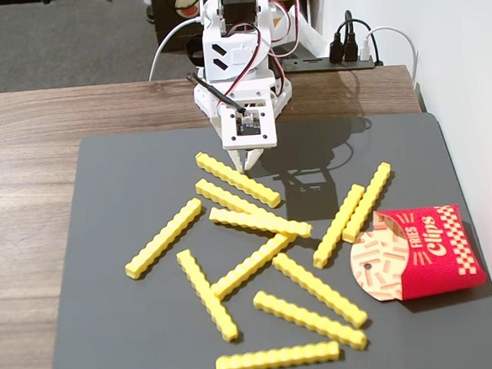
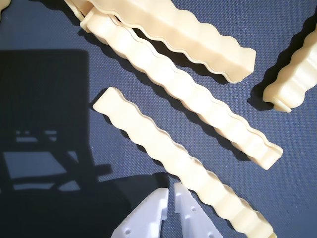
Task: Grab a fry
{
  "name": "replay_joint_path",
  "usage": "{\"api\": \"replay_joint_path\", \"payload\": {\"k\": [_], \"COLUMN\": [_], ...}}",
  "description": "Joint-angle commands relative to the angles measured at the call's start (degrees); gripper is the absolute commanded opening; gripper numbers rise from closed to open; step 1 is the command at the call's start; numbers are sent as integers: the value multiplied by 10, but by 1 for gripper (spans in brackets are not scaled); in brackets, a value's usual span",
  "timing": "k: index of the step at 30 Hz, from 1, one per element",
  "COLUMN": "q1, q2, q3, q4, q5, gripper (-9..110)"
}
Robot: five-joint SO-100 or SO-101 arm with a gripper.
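Several bright yellow crinkle-cut fries lie scattered on the dark grey mat [image 1: 104, 203]. My white gripper [image 1: 249, 161] hangs at the mat's far middle, just by the middle of the nearest fry [image 1: 237, 178]. In the wrist view that fry [image 2: 173, 158] runs diagonally from upper left to lower right, and my gripper [image 2: 171, 189] sits right beside its middle with nothing between the fingers. The two white fingers [image 2: 148, 218] stand nearly together with only a thin gap. Two more fries [image 2: 198, 94] [image 2: 188, 34] lie beyond it, roughly parallel.
A red-and-white "Fries Clips" carton [image 1: 428, 252] lies on its side at the mat's right edge. Other fries [image 1: 164, 237] [image 1: 278, 358] spread over the mat's middle and front. The wooden table [image 1: 25, 166] extends left. A power strip with cables [image 1: 351, 50] sits to the right of the arm.
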Motion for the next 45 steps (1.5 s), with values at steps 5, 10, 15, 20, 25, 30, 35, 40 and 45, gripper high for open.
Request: {"api": "replay_joint_path", "payload": {"k": [5, 10, 15, 20, 25, 30, 35, 40, 45], "q1": [2, 2, 2, 2, 2, -29, -21, -20, -32], "q2": [3, 3, 3, 3, 3, 3, 4, -22, -56], "q3": [-1, -1, -1, -1, -1, -1, -1, -1, -9], "q4": [6, 6, 6, 6, 6, 6, 6, -4, -21], "q5": [-4, -4, -4, -4, -4, -3, -4, -16, -38], "gripper": [1, 1, 1, 1, 1, 1, 1, 1, 1]}}
